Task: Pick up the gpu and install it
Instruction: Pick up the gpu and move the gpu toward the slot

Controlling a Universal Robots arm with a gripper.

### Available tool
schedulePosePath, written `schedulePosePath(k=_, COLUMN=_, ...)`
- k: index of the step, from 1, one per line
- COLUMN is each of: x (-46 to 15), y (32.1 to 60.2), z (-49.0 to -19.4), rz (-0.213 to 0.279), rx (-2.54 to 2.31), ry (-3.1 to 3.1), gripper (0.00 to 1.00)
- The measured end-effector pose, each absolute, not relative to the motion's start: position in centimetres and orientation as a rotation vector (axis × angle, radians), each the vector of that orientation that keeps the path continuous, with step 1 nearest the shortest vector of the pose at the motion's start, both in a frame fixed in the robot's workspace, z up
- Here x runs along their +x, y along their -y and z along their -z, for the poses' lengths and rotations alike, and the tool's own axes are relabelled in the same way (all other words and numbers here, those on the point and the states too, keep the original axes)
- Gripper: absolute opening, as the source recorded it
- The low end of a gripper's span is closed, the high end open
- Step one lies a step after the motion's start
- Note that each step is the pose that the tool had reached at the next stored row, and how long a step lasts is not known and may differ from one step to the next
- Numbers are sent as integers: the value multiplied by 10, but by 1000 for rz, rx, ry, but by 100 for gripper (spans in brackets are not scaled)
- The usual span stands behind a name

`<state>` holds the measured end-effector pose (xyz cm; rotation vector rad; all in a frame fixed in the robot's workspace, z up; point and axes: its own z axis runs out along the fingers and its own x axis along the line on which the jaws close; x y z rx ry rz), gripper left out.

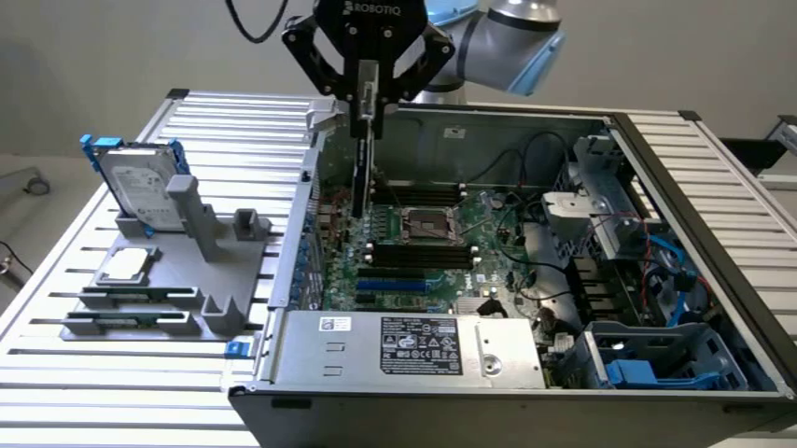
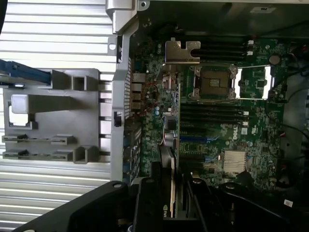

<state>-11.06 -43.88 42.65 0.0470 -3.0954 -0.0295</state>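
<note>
Hanging the gpu upright over the board in the case, the tool pinches its top edge; installing seems underway, and seating calls for squaring it above a slot.

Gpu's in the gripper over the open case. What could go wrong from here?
The gripper pinches the gpu at its upper end only, so the long card may tilt or slip once it meets resistance. Its silver bracket hangs near the open CPU socket and memory slots; an off-line descent might strike them.
</note>
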Motion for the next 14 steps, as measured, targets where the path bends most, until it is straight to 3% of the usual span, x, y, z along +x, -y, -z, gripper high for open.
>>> schedulePosePath(k=14, x=-48, y=434, z=-401, rz=30, rx=46, ry=3095, gripper=26)
